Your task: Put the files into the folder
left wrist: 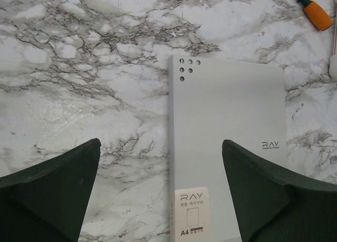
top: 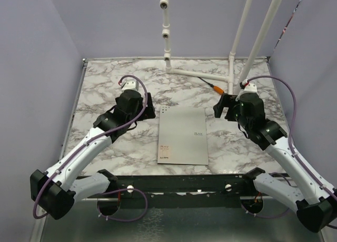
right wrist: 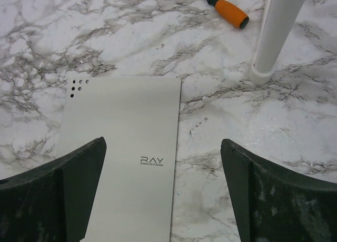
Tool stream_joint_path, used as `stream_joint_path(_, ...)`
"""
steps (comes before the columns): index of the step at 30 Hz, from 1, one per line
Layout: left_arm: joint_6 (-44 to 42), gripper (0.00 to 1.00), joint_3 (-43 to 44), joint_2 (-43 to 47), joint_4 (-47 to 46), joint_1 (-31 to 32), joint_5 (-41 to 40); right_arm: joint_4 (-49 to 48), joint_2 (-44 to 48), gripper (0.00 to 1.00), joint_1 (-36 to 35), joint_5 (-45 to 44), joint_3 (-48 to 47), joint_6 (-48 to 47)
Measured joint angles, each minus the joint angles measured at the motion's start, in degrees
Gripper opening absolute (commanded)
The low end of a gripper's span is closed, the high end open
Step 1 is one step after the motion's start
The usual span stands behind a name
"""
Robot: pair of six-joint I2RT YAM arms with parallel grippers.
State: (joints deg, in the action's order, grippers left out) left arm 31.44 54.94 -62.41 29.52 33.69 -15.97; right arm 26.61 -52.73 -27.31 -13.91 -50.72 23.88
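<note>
From above, you see the folder lying closed and flat on the marble table, grey cover up, its small label at the near left corner. The left gripper hangs just beside the folder's far left corner and the right gripper just beside its far right corner, both with jaws spread wide and holding nothing. Beyond the folder's far right corner lies an orange-handled screwdriver, close to the white pipe frame that crosses the table behind the folder. In your left wrist view, the two dark fingers stand far apart over bare marble and the folder's left edge; the cover's cluster of punched dots sits at its far left corner, the label near the bottom, and the screwdriver shows past the folder's far right corner. In your right wrist view, the fingers are likewise wide, straddling the folder's right edge, with the printed logo between them; a white pipe foot stands on the marble to the folder's right, the screwdriver beyond it.
</note>
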Motion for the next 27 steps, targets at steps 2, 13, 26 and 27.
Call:
stream_joint_path(2, -1.0, 0.99, 0.4, 1.4, 0.2, -0.1, -0.1, 0.3, 1.1, 0.97, 0.0, -0.2, 0.0, -0.1)
stream_joint_path(13, -6.0, 0.99, 1.7, 11.7, -1.1, -0.2, -0.2, 2.0, 10.1, 1.0, 0.0, -3.1, 0.0, 1.6)
stream_joint_path(26, -8.5, 0.99, -6.5, 22.7, -10.2, -0.2, -0.2, -1.1, 23.2, 1.0, 0.0, -4.3, 4.7, 0.1)
stream_joint_path(27, -8.6, 0.99, -6.8, 22.9, -10.4, -0.2, -0.2, -1.2, 23.8, 1.0, 0.0, -4.3, 5.1, 0.0)
